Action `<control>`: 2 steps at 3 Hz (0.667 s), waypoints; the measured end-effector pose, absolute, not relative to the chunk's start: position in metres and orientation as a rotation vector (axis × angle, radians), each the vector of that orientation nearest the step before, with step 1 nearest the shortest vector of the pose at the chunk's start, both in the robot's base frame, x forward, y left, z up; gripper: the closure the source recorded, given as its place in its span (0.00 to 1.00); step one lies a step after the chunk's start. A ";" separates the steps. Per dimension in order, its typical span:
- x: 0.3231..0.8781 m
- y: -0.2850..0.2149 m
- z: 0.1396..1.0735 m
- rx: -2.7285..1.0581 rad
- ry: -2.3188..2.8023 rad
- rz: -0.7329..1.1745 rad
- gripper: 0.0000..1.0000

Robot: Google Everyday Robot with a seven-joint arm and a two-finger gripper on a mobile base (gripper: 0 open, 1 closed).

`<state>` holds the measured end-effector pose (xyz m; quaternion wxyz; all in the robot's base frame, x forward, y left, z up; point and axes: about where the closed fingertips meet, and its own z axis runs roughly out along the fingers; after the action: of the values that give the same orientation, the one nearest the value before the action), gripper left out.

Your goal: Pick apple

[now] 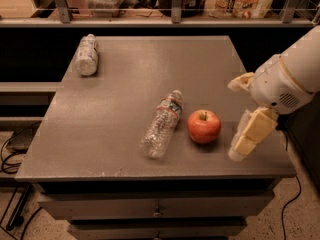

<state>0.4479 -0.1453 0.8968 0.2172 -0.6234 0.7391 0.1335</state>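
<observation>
The red apple (204, 126) with a yellowish patch by its stem sits upright on the grey table (150, 74), near the front right. My gripper (235, 118) comes in from the right on a white arm and hovers just right of the apple, not touching it. Its cream fingers (250, 134) are spread apart, one above and one below, with nothing between them.
A clear plastic bottle (161, 124) lies on its side just left of the apple, almost touching it. A second bottle (86, 54) lies at the far left corner. Shelves with packages run behind the table. Drawers sit below the front edge.
</observation>
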 end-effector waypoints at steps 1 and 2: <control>0.453 -0.123 0.867 -1.663 2.047 0.473 0.00; 0.458 -0.108 0.845 -1.619 2.060 0.550 0.02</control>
<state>0.4580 -0.1083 0.8446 0.2300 -0.5885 0.7489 0.2000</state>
